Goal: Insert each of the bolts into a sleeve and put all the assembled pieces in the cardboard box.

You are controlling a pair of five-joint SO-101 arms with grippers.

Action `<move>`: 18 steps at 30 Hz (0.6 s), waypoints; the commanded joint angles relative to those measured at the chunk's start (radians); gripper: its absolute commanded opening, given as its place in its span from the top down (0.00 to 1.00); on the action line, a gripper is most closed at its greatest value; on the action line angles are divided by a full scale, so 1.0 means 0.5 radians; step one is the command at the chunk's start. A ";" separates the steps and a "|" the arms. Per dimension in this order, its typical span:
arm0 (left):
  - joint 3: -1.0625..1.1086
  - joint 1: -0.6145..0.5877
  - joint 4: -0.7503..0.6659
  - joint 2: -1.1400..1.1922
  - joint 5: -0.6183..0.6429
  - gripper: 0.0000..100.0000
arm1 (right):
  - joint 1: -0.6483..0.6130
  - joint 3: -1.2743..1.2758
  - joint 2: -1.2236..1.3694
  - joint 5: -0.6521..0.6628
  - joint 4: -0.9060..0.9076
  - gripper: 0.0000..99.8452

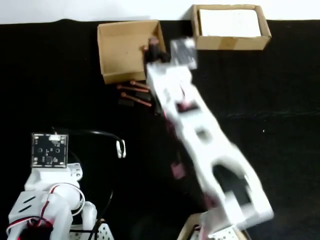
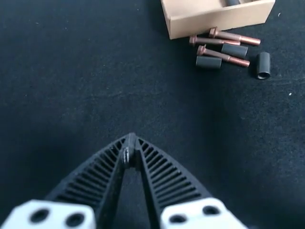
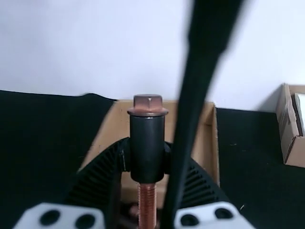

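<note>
Right gripper point(image 3: 147, 161) being clamped on sleeve point(image 3: 147, 140), bolt point(image 3: 147, 104) sticking through it, upright; assembled piece being held over cardboard box point(image 3: 109, 121). Left gripper point(image 2: 131, 145) being held closed, nothing in it, above black table point(image 2: 71, 71). Three loose bolts point(image 2: 223, 56) and three loose sleeves point(image 2: 263, 65) being left on table just beside box wall.

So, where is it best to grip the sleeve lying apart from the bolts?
Probably across the middle of the sleeve, coming from above and closing on its two long sides. It lies on its side, free of the bolts, so both flanks are open.
</note>
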 commanded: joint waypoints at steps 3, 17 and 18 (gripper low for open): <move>0.014 -0.011 -0.034 -0.011 -0.015 0.98 | 0.057 -0.965 0.710 -0.003 0.032 0.99; 0.262 0.002 -0.181 -0.029 -0.021 0.98 | 0.011 -2.177 1.527 -0.015 0.839 0.77; 0.293 0.005 -0.212 -0.014 -0.021 0.98 | 0.005 -2.211 1.524 -0.015 0.891 0.77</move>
